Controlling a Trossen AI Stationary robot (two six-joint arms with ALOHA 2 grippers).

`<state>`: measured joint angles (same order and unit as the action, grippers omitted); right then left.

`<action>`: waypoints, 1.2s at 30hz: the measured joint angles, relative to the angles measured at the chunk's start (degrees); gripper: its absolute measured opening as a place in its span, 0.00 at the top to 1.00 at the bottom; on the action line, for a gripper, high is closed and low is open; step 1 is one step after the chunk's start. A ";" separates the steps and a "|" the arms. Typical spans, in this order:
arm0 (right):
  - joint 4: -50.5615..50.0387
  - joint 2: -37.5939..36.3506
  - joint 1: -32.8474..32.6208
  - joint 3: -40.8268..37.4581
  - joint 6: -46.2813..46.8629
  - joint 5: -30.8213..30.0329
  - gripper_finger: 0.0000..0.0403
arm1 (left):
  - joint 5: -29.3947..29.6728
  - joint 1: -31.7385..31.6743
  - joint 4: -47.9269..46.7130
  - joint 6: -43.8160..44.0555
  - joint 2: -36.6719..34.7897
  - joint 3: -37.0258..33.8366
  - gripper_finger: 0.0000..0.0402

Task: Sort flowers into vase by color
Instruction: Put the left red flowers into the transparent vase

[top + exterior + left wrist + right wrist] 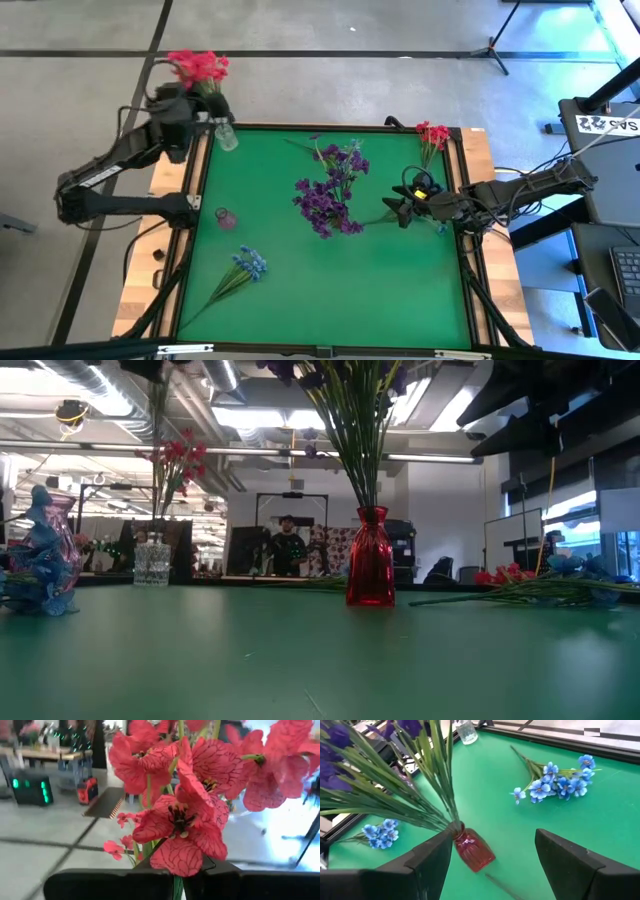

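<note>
1. The left gripper hangs over the table's far left corner. Its jaws are clamped on the stems of the red bunch.
2. In the left wrist view the stems pass between the two closed fingers, with the red blossoms just past them.
3. The clear vase stands upright in that corner, just below the bunch. In the low view the stems run down to its mouth; whether they are inside cannot be told.
4. The right gripper is well above the table's right half. Its jaws are spread wide and grip nothing.
5. The red vase lies just ahead of the right gripper, nearer one finger. It holds the purple bunch, which spreads over the table's middle.
6. A pink vase stands near the left edge.
7. A blue sprig lies flat towards the near left corner, just beside the pink vase in the low view.
8. A red sprig lies at the far right corner, over the table's edge.
9. More blue blossoms lie by the right edge, under the right arm.
</note>
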<state>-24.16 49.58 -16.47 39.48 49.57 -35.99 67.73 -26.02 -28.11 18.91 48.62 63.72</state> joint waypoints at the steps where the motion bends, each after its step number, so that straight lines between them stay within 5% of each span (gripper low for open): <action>1: 0.04 0.23 -0.02 0.00 0.02 -0.08 0.29 | -0.03 -0.40 0.14 2.52 -0.31 -0.01 0.98; 6: 0.31 1.52 -0.01 0.00 0.10 0.25 0.29 | 1.14 -5.02 1.50 4.68 -0.28 -1.44 0.98; 11: 0.65 2.71 0.00 0.00 0.23 1.69 0.29 | -0.62 -9.18 8.19 7.98 -1.67 -11.12 0.97; 21: 0.63 2.82 -0.02 0.00 4.78 4.10 0.29 | -2.17 -9.77 45.44 -16.75 -3.38 -22.49 0.97; 27: 0.99 2.82 -0.02 0.00 4.37 4.12 0.29 | -4.68 -11.15 47.55 -22.18 -6.14 -22.58 0.97; 36: 1.22 2.82 0.00 0.00 3.99 3.57 0.29 | -16.51 -14.72 46.54 -22.33 -9.79 -23.63 0.97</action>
<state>-22.94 52.40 -16.47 39.48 53.56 -32.42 51.22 -40.73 18.44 -3.42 38.83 40.09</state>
